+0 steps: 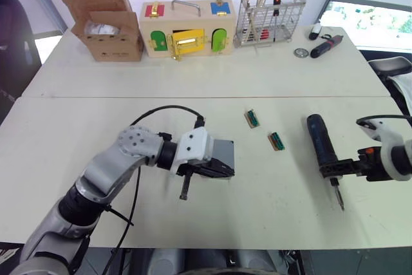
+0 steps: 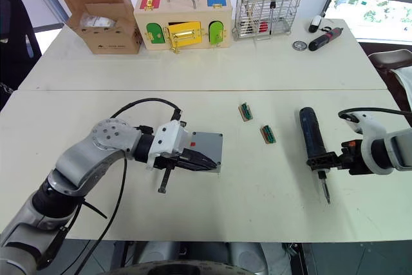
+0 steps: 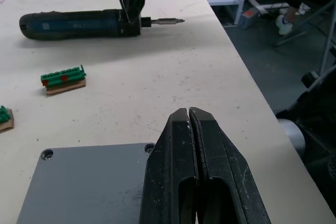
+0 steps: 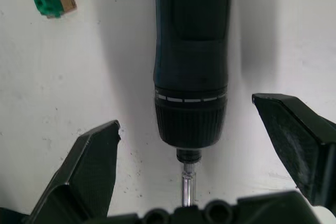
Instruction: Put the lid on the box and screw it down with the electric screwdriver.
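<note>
- Your left gripper (image 3: pixel 195 124) sits low over the near edge of the grey lid (image 2: pixel 207 147); its fingers (image 3: pixel 173 182) are pressed together with nothing between them.
- The lid lies flat over the white table (image 1: pixel 193 82), towards your left of centre. Whether the box is under it you cannot tell from these views; only a flat grey top with corner screw holes shows.
- Your right gripper (image 4: pixel 202 150) is at the bit end of the electric screwdriver (image 1: pixel 322 143). Its fingers (image 4: pixel 92 166) are spread wide, one on each side of the tool's collar, not touching it.
- The electric screwdriver lies on the table to your right, bit pointing towards the near edge, body pointing away.
- Two small green terminal blocks (image 1: pixel 252 118) on tan backing lie between the lid and the electric screwdriver, apart from both.
- Along the far edge of the table: an open cardboard box (image 1: pixel 103 17), a wooden box (image 1: pixel 187 27) with coloured latches, a wire basket (image 1: pixel 270 17) holding sticks and an orange-handled tool, and a smaller dark tool (image 1: pixel 325 45) at far right.
</note>
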